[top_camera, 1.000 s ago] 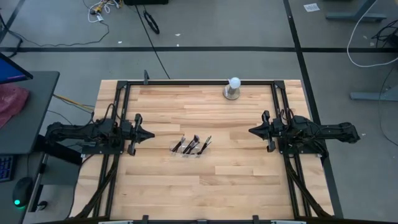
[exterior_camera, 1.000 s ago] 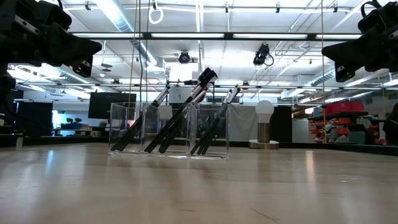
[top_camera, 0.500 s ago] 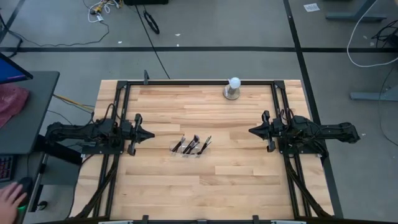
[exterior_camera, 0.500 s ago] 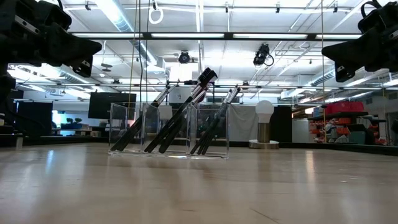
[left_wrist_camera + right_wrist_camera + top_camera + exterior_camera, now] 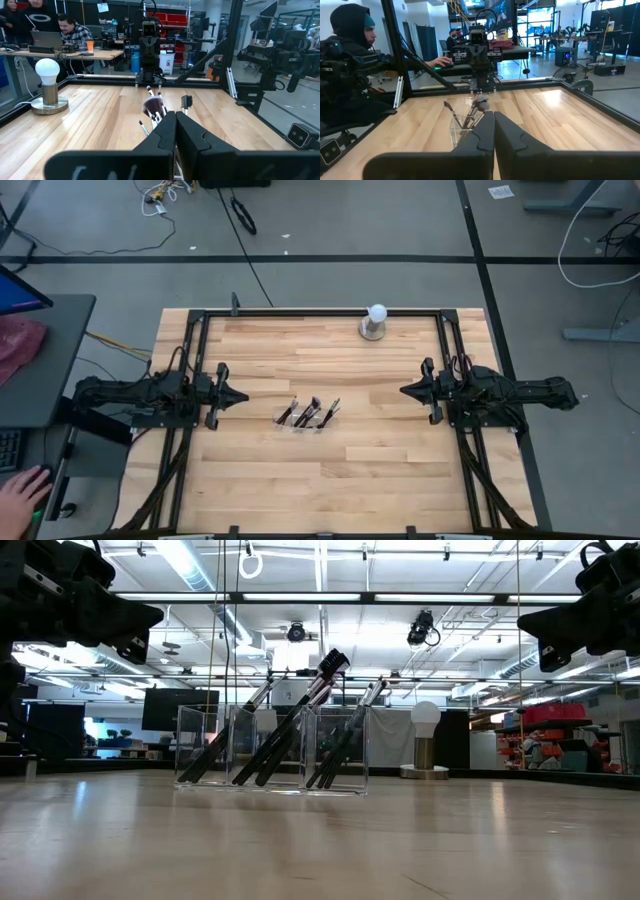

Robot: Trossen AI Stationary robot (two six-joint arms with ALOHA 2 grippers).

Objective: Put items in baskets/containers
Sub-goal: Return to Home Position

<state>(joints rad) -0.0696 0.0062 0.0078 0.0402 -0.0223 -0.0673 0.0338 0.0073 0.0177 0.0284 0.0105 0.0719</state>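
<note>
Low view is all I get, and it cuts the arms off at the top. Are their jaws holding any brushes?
Observer: No. On the left arm and the right arm, the wrist views show the jaws shut with nothing between them.
Operator: Where's the clear box if you look from above?
Observer: In the high view the clear organizer stands about midway between the two arms' jaws, apart from both, with the brushes inside it.
</note>
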